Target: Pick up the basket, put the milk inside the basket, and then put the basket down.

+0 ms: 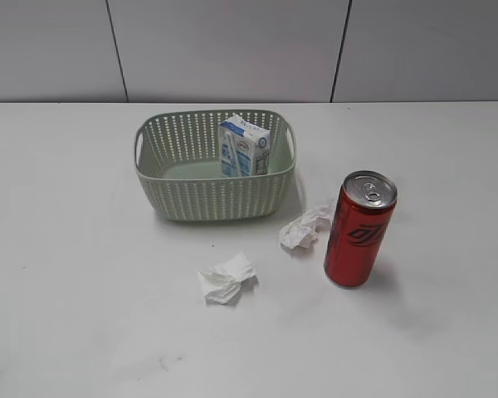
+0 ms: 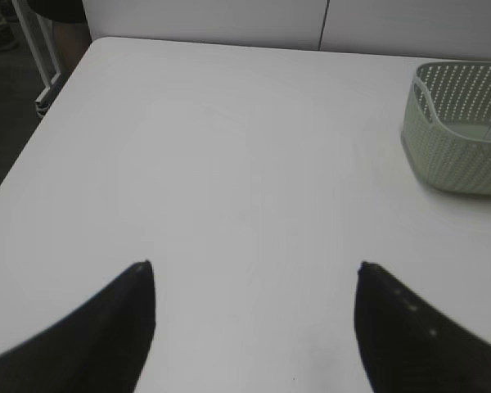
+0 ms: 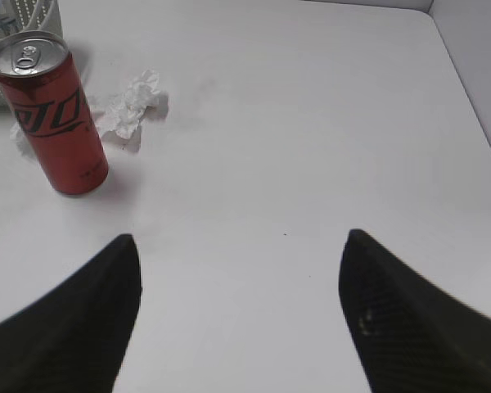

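The basket (image 1: 215, 176) stood on the white table (image 1: 83, 274) toward twelve o'clock of the exterior view, upright and resting flat; the milk (image 1: 244, 147) stood upright inside it, against the far wall toward the basket's two o'clock corner, its blue-edged top rising slightly above the rim. A red soda can (image 1: 360, 229) stood upright on the table at about four o'clock from the basket, well apart from it; one crumpled tissue (image 1: 306, 225) lay between the basket and the can, just beside the can's left side; a second crumpled tissue (image 1: 227, 279) lay at six o'clock from the basket, apart from everything else.

Neither arm showed in the exterior view. In the left wrist view the left claw (image 2: 255, 274) hung over bare table with its two dark fingers spread wide apart and nothing between them; the basket sat at that view's two o'clock, well away. In the right wrist view the right claw (image 3: 240, 241) likewise stood wide apart and empty over bare table; the can and a tissue lay at its ten o'clock, clear of the fingers.
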Robot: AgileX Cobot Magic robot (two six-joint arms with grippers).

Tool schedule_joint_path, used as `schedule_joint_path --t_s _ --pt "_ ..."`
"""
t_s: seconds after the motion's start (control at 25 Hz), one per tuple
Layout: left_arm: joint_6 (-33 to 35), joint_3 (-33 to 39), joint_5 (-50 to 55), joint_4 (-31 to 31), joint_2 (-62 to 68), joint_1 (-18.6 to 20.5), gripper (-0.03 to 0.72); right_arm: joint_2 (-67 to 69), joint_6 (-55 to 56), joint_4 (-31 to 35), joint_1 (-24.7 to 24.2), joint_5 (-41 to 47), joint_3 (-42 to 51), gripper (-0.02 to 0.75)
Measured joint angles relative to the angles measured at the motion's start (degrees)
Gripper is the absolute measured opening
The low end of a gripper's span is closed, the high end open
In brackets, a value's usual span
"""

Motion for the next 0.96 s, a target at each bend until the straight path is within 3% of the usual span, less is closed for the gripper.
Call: schedule_joint_path --t_s 0.76,0.96 --pt "-0.4 0.7 -1.3 0.0 0.0 0.0 0.562 0.0 0.0 0.0 0.0 0.0 0.0 0.591" --pt "-0.4 0.7 -1.7 -2.7 0.0 0.0 0.547 0.0 0.0 0.0 0.0 0.0 0.0 0.591"
